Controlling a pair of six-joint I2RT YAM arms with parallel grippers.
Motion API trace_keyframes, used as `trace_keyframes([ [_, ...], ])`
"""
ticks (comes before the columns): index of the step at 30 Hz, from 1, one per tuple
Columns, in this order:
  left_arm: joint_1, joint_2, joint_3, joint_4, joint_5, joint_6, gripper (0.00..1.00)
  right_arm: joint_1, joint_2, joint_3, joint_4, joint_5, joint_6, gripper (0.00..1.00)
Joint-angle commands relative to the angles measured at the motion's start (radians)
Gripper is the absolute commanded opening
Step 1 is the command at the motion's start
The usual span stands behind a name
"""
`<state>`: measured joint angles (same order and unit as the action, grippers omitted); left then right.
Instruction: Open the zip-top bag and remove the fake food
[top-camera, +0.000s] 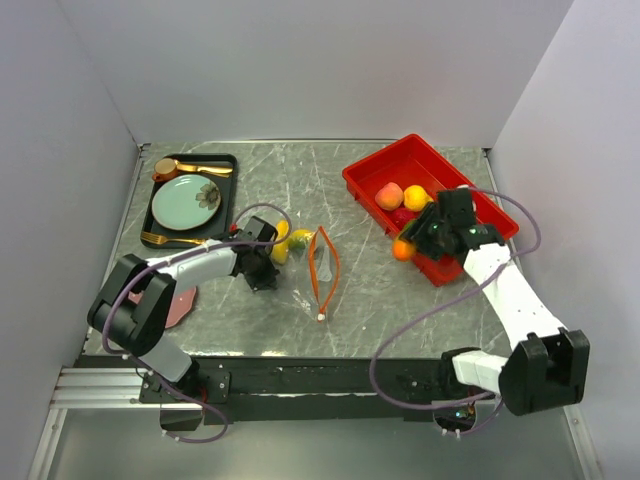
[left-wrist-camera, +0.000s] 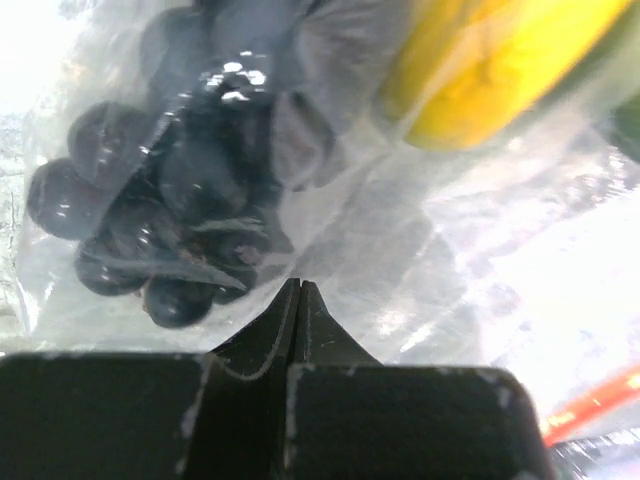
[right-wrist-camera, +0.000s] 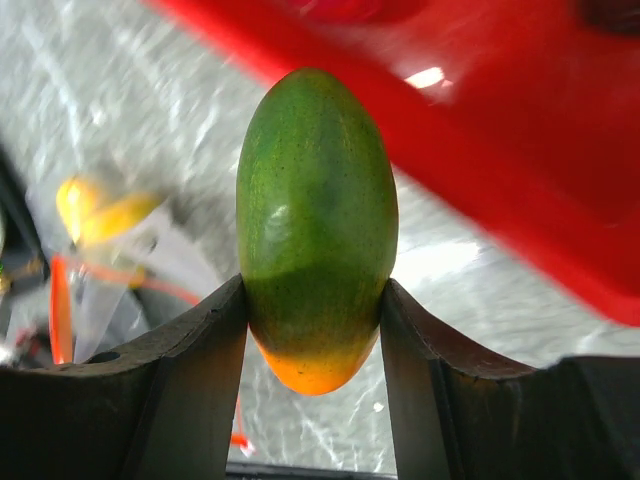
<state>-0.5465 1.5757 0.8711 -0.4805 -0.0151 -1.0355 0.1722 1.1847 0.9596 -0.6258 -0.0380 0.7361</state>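
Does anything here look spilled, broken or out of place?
Nothing looks broken or spilled. The zip-top bag lies crumpled with its mouth gaping, pinched by the left claw; the right claw holds a green fruit near the red tray.

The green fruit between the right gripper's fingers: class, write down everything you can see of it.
The green fruit is a smooth, glossy oval, plastic-looking and finely speckled, shading to orange-yellow at the end nearest the wrist camera. The right gripper pinches it near that end from both sides, its green tip pointing away. Nothing else touches it. From above, it hangs just outside the wall of the red tray.
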Motion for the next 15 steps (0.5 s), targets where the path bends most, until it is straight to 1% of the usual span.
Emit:
trace_keyframes([
  [1, 0.003, -0.066, 0.063, 0.000, 0.020, 0.046, 0.01, -0.120, 0.059, 0.067, -0.006, 0.001, -0.052, 0.30],
  [2, 0.003, -0.071, 0.069, -0.006, 0.021, 0.052, 0.01, -0.163, 0.073, 0.082, -0.003, 0.001, -0.053, 0.30],
  [3, 0.003, -0.080, 0.080, -0.009, 0.023, 0.060, 0.01, -0.168, 0.104, 0.090, 0.000, 0.003, -0.056, 0.30],
  [4, 0.003, -0.085, 0.085, -0.010, 0.024, 0.063, 0.01, -0.212, 0.116, 0.096, 0.001, 0.003, -0.063, 0.30],
  [7, 0.005, -0.097, 0.100, -0.020, 0.033, 0.077, 0.01, -0.283, 0.167, 0.123, 0.008, 0.010, -0.075, 0.31],
  [8, 0.005, -0.103, 0.103, -0.020, 0.035, 0.083, 0.01, -0.295, 0.199, 0.142, 0.003, 0.012, -0.078, 0.34],
  [10, 0.005, -0.106, 0.108, -0.018, 0.046, 0.086, 0.01, -0.312, 0.233, 0.160, 0.003, 0.021, -0.087, 0.46],
  [11, 0.005, -0.109, 0.111, -0.017, 0.050, 0.087, 0.01, -0.312, 0.263, 0.178, -0.003, 0.024, -0.090, 0.60],
  [13, 0.005, -0.111, 0.120, -0.020, 0.055, 0.094, 0.01, -0.313, 0.283, 0.201, -0.017, 0.018, -0.099, 0.73],
  [14, 0.005, -0.112, 0.126, -0.023, 0.055, 0.098, 0.04, -0.312, 0.282, 0.205, -0.021, 0.021, -0.102, 0.83],
  [15, 0.005, -0.112, 0.140, -0.026, 0.052, 0.101, 0.05, -0.310, 0.276, 0.206, -0.023, 0.021, -0.106, 0.87],
])
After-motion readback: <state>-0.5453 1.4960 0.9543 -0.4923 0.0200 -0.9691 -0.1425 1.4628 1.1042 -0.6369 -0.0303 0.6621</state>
